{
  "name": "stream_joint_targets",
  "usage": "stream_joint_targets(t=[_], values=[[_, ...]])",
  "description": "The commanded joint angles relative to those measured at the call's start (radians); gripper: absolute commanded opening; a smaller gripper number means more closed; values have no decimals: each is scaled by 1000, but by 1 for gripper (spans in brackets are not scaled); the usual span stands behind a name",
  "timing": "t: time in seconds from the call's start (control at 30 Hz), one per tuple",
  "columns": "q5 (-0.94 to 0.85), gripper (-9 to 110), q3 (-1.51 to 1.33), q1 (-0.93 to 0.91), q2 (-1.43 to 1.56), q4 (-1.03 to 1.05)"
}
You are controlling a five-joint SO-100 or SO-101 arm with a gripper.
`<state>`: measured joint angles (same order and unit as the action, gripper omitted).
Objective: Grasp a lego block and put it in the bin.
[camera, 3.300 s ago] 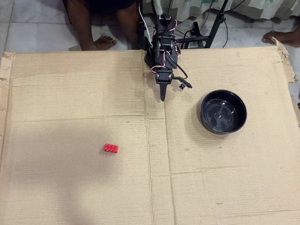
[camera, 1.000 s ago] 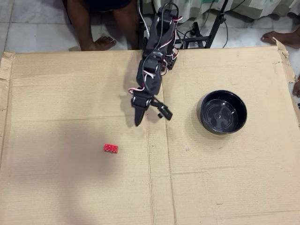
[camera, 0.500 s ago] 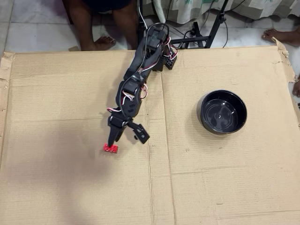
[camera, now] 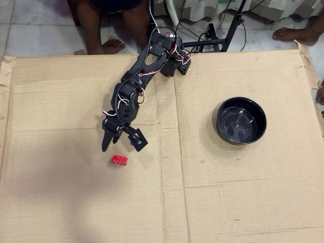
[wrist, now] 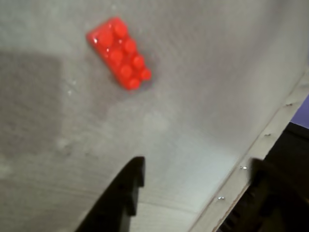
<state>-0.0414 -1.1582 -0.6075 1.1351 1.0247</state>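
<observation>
The lego block [camera: 119,160] is a small red studded brick lying flat on the cardboard, left of the middle in the overhead view. In the wrist view it [wrist: 119,52] lies at the upper left, ahead of the fingers. My gripper [camera: 121,147] hovers just behind the block, open and empty. In the wrist view the gripper [wrist: 193,188] shows two dark fingers spread wide at the bottom edge. The bin [camera: 220,132] is a glossy black bowl, empty, well to the right of the block.
A big sheet of brown cardboard [camera: 228,202] covers the work surface, with a fold seam [camera: 160,167] running down just right of the block. Bare feet [camera: 109,46] and a stand's legs [camera: 223,38] are beyond the far edge.
</observation>
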Motion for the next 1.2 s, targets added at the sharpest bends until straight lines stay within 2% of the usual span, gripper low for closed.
stream_joint_targets(t=[0.0, 0.37, 0.9, 1.17], values=[[0, 30, 34, 17, 11, 5], [9, 30, 32, 21, -23, 179], [17, 30, 241, 94, -244, 114], [17, 29, 256, 107, -322, 51]])
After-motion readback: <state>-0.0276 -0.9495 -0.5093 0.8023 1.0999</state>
